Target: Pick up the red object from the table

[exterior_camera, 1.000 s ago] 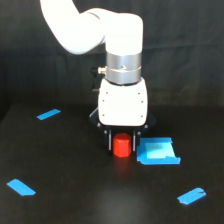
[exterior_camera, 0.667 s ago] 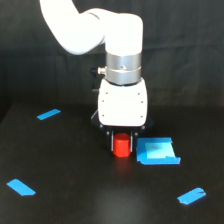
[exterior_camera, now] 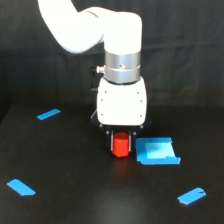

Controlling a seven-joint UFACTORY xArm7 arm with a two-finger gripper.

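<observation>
The red object is a small red-orange stubby block standing on the black table, just left of the large blue square patch. My gripper hangs straight down from the white body. Its two dark fingers sit tight against the block's left and right sides, shut on it. The block's base is at the table surface. The gripper's dark palm hides the top of the block.
Blue tape strips lie at the exterior view's left, lower left and lower right. The white arm rises to the upper left. The backdrop behind is dark.
</observation>
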